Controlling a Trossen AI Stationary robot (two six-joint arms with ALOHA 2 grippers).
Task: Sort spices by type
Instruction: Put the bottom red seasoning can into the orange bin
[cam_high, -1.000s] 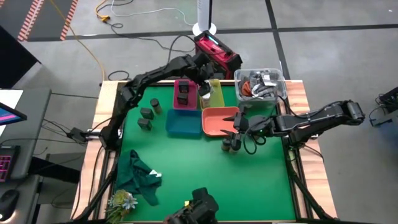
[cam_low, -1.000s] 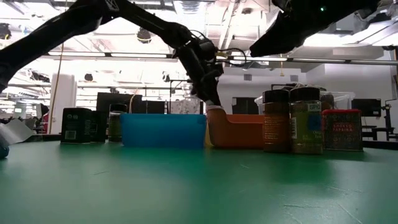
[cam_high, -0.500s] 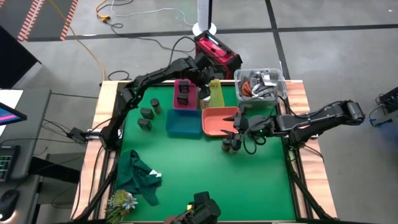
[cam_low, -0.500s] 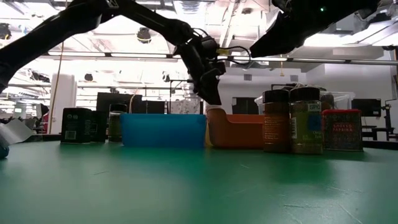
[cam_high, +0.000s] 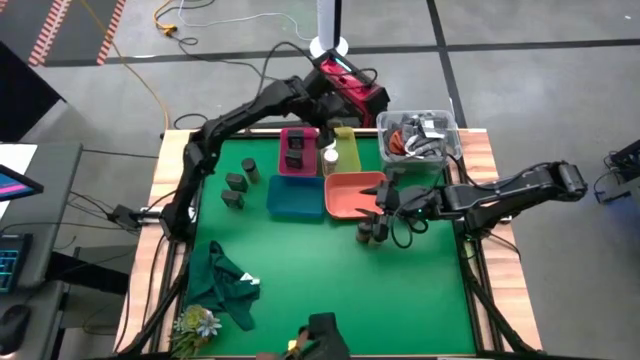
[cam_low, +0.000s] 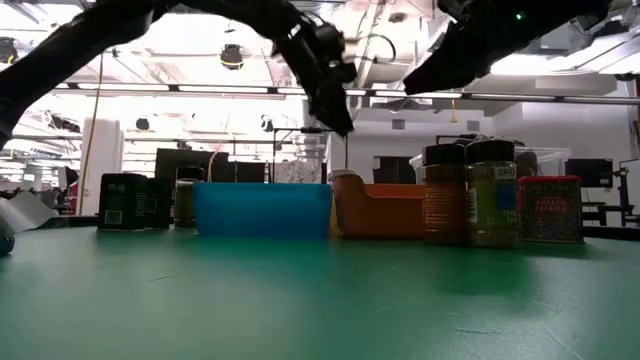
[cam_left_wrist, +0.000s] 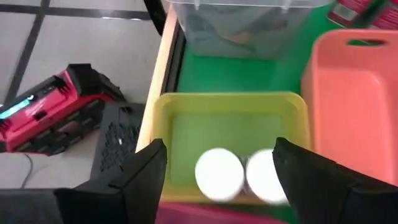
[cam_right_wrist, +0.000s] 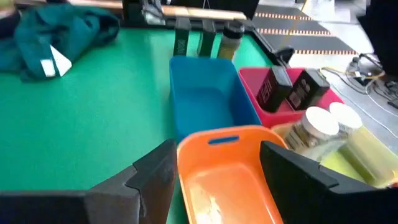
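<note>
My left gripper (cam_high: 328, 128) (cam_left_wrist: 217, 177) is open and hangs above the yellow-green tray (cam_left_wrist: 227, 121), touching nothing. Two white-topped jars (cam_left_wrist: 219, 174) (cam_left_wrist: 266, 176) stand upright in that tray between its fingers' lines. Dark boxy tins (cam_right_wrist: 292, 90) lie in the pink tray (cam_high: 297, 150). My right gripper (cam_high: 381, 203) (cam_right_wrist: 227, 180) is open over the near end of the orange tray (cam_right_wrist: 224, 168). Two dark round jars (cam_low: 443, 195) (cam_low: 492, 193) and a magenta-red cube (cam_low: 548, 208) stand on the mat beside it. More dark tins (cam_high: 236, 183) stand on the mat at left.
The blue tray (cam_high: 295, 198) sits in front of the pink tray and left of the orange tray. A clear bin of cables (cam_high: 418, 135) stands at the far right corner. A green cloth (cam_high: 225, 280) and a flower (cam_high: 195, 322) lie near the near-left corner. The mat's middle (cam_high: 340, 280) is bare.
My left gripper has risen from the yellow-green tray and drawn slightly toward the far edge. A white-topped jar now shows uncovered in that tray. The right arm has kept still.
</note>
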